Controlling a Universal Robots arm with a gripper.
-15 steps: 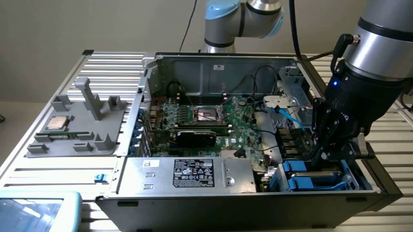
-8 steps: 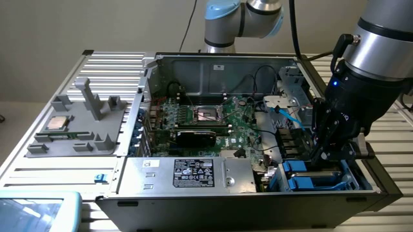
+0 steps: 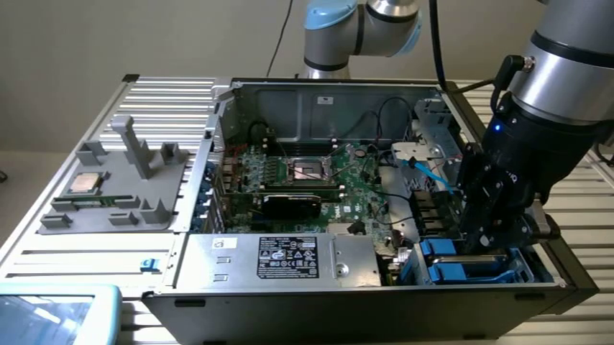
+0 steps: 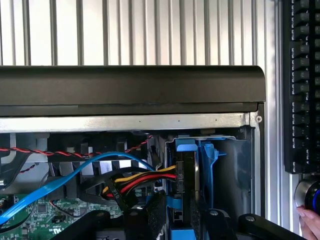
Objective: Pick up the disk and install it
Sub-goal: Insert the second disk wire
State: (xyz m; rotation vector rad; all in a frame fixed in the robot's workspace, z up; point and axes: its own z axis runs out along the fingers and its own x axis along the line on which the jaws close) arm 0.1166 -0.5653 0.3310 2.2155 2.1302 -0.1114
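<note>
The disk (image 4: pixel 187 172) stands on edge in the drive bay (image 4: pixel 235 165) at the corner of the open computer case (image 3: pixel 287 284). It is a dark metal slab in a bright blue bracket. My gripper (image 4: pixel 186 222) is low over it, open, with one finger (image 4: pixel 156 215) on each side and a little space to the disk. Yellow, red and black power cables (image 4: pixel 140 179) end at the disk's edge. In the exterior view my gripper (image 3: pixel 494 233) reaches down into the bay at the case's right end, above blue brackets (image 3: pixel 451 251).
A second blue bracket (image 4: pixel 209 160) sits right beside the disk. A blue data cable (image 4: pixel 75 172) crosses toward the motherboard (image 3: pixel 307 176). A grey fixture tray (image 3: pixel 115 187) holds a silver chip (image 3: pixel 86 182). A keyboard (image 4: pixel 300 85) and a person's hand (image 4: pixel 311 224) lie outside the case.
</note>
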